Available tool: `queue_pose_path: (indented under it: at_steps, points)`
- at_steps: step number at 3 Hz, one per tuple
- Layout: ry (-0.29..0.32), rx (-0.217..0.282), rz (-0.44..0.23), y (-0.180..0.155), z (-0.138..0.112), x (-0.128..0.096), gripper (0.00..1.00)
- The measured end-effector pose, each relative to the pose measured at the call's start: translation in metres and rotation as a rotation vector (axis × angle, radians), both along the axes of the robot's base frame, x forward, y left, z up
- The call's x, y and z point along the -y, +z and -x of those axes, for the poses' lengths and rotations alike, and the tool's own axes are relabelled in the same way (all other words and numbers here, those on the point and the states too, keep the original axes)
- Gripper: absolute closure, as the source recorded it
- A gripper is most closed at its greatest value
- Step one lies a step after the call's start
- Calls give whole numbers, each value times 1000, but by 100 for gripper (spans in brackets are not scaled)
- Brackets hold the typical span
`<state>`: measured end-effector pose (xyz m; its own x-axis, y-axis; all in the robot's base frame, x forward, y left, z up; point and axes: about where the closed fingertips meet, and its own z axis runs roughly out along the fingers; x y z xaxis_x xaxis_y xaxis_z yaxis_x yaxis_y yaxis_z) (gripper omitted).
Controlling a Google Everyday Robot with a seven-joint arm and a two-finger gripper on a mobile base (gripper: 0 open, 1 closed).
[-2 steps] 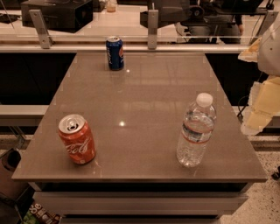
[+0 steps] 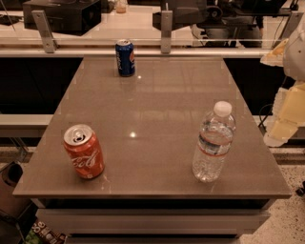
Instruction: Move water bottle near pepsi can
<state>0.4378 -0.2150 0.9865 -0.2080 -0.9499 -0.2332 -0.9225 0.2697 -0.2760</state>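
Note:
The water bottle (image 2: 213,142) is clear ribbed plastic with a white cap and a thin label band. It stands upright at the front right of the brown table (image 2: 157,105). The pepsi can (image 2: 125,57) is dark blue and stands upright at the far edge of the table, left of centre. My gripper (image 2: 284,120) is a cream-coloured shape at the right edge of the view. It is off the table's right side, to the right of the bottle and apart from it, holding nothing that shows.
An orange-red Coca-Cola can (image 2: 84,151) stands upright at the front left of the table. A metal rail with posts (image 2: 166,31) runs behind the far edge. A counter with dark equipment (image 2: 62,14) lies beyond it.

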Motion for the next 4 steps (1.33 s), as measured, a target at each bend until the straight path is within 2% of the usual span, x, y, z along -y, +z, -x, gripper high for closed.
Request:
queue_pose_path:
  at_steps: [1,2,4]
  points:
    - [20,-3,-83,-3,2,3,0]
    - [47,-12,-251,-14,6,10,0]
    - [119,-30,-532,-23,11,-5,0]
